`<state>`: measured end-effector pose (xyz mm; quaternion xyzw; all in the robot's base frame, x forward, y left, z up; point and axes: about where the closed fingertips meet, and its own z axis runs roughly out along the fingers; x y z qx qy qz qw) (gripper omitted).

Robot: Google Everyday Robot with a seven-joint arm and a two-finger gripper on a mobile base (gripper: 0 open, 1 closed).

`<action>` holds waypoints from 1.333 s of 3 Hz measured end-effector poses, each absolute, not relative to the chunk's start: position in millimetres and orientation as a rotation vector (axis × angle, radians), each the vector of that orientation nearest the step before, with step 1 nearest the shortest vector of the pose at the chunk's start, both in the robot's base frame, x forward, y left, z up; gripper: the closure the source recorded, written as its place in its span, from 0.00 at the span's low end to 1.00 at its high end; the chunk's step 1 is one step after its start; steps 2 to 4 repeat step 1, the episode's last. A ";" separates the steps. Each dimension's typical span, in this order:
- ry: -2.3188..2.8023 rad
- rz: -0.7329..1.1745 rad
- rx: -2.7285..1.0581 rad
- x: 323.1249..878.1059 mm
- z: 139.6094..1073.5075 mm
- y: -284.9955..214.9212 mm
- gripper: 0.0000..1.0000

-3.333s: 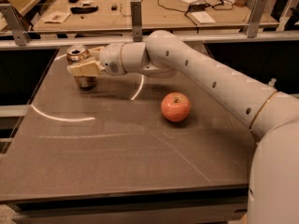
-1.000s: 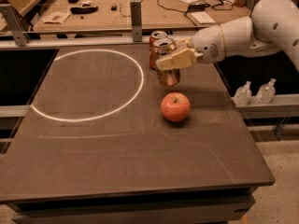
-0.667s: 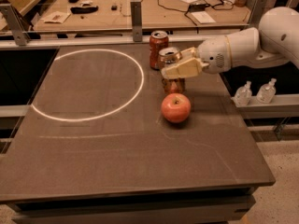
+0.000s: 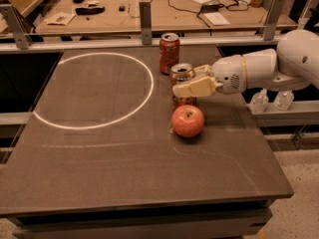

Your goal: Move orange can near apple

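The orange can [image 4: 181, 71] stands upright on the dark table [image 4: 124, 173], just behind the red-orange apple [image 4: 188, 121] and very close to it. I cannot tell whether the can's base touches the table. My gripper [image 4: 185, 81] reaches in from the right and is shut on the orange can. One beige finger [image 4: 194, 88] crosses the front of the can and hides its middle. The white arm [image 4: 279, 63] extends off the right edge.
A red can [image 4: 169, 53] stands just behind the orange can. A white taped circle [image 4: 147, 89] marks the table's left half. Two small clear bottles [image 4: 259, 102] sit on a ledge to the right. A railing with posts [image 4: 145, 16] and a cluttered workbench lie behind.
My gripper has carried the orange can from the table's far left, past the red can, forward to just behind the apple.
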<state>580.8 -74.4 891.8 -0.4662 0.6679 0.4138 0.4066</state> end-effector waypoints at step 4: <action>1.689 1.003 -1.181 581.2 890.4 -76.5 0.84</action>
